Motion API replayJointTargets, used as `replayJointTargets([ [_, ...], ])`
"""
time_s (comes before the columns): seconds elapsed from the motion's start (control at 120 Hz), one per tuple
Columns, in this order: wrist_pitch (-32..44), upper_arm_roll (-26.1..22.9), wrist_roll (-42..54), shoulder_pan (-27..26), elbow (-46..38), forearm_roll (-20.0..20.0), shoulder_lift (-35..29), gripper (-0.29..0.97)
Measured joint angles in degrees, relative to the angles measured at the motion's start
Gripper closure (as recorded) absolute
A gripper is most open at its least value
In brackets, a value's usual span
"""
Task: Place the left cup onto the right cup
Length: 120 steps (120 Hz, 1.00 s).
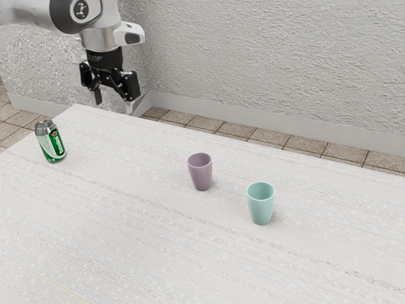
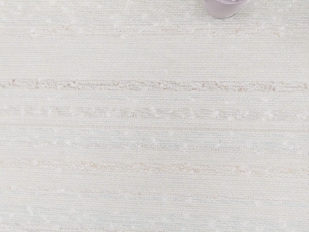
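- While the gripper (image 1: 114, 101) hung high over the far corner of the table (image 1: 126, 247), its two black fingers stood spread apart with nothing between them.
- The purple cup (image 1: 200, 171) stood upright near the middle of the table, mouth up, well apart from the gripper, lower down and toward the exterior view's right of it.
- The teal cup (image 1: 260, 202) stood upright too, near the purple one but not touching it, further toward the exterior view's right and closer to the camera.
- Of the pair, the purple cup lay on the exterior view's left (and so was judged the one to be lifted), with the teal cup as its landing place.
- In the wrist view the purple cup (image 2: 222, 7) showed as a sliver at the picture's edge, ahead of the hand rather than under it.
- The coming move appeared to turn on that offset: the hand had to travel across and down before the fingers could straddle the cup, whose long axis ran vertically.
- A green drink can (image 1: 50, 140) stood near the table's edge, below the gripper and away from both cups, likely clear of the path.
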Motion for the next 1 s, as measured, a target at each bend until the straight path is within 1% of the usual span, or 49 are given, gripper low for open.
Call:
replayJointTargets([
  [0.067,0.49,-0.14,0.16,-0.04,0.01,0.01,0.24,0.00],
  [0.117,1.24,-1.00,0.29,0.90,0.13,0.04,0.85,0.00],
  [0.242,3.28,-3.61,0.58,3.41,2.16,0.77,4.87,0.00],
  [0.658,13.20,-9.00,-0.97,2.66,2.98,1.03,16.53,0.00],
  [0.842,16.49,-9.68,-1.77,2.64,10.44,1.00,24.76,0.00],
  [1.0,19.25,-9.71,-2.16,2.56,13.29,1.00,29.59,0.00],
])
